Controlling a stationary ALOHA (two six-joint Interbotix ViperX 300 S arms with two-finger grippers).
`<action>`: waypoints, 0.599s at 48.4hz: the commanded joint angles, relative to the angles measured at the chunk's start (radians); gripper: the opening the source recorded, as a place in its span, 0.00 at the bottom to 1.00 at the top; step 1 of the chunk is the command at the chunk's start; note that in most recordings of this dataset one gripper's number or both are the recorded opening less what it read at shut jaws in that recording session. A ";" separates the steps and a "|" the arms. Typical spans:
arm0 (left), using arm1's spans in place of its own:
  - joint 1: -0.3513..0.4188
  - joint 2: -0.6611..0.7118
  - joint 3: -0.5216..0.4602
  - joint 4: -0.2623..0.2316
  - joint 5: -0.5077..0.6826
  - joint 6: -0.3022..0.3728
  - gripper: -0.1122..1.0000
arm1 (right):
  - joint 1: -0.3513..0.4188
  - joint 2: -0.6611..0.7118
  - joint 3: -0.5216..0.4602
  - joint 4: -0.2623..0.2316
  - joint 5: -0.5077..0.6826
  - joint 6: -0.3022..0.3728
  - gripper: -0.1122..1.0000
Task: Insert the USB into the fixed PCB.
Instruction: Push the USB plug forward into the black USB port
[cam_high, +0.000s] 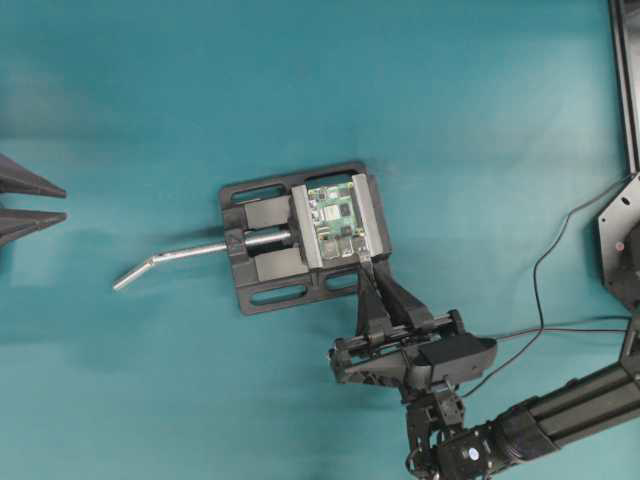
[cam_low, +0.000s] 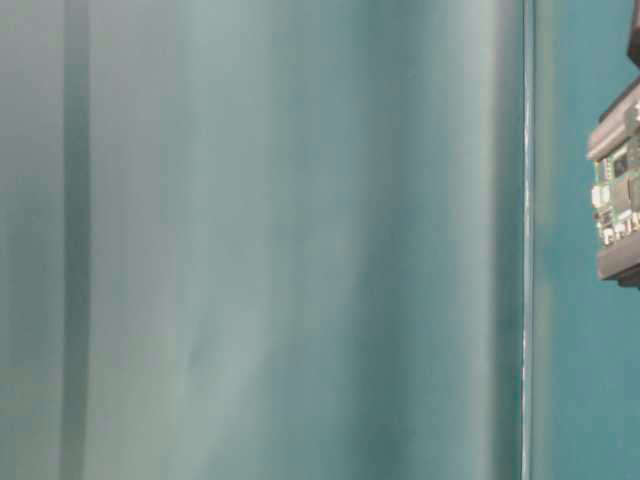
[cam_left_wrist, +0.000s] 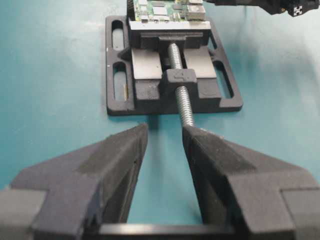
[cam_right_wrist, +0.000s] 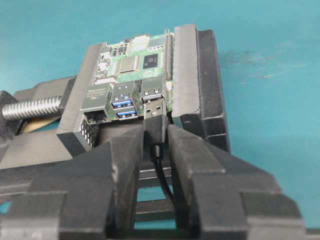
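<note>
Right end effector (cam_right_wrist: 156, 137): right up at the lens, fingers clamped on the black body of the USB (cam_right_wrist: 155, 113), cable trailing down between them.
USB: silver tip at the mouth of the PCB's right-hand silver port, beside the blue ports; how far in, can't tell.
PCB (cam_high: 335, 220): green board gripped flat in the vise (cam_high: 300, 238), ports facing the right end effector.
Vise: black, sitting mid-worktop (cam_high: 150, 100), bent silver handle (cam_high: 170, 260) sticking out to the left in the overhead view.
Left end effector (cam_left_wrist: 165, 145): fingers spread apart, nothing between them, high over the worktop, well back from the vise and lined up with its screw.
</note>
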 joint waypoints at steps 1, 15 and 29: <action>-0.003 0.006 -0.026 0.003 -0.003 -0.002 0.51 | -0.012 -0.031 -0.009 -0.006 -0.012 0.003 0.28; -0.005 0.006 -0.026 0.003 -0.005 -0.002 0.51 | -0.017 -0.040 -0.017 -0.018 -0.020 0.023 0.28; -0.005 0.006 -0.026 0.003 -0.005 -0.002 0.51 | -0.023 -0.040 -0.017 -0.031 -0.020 0.028 0.28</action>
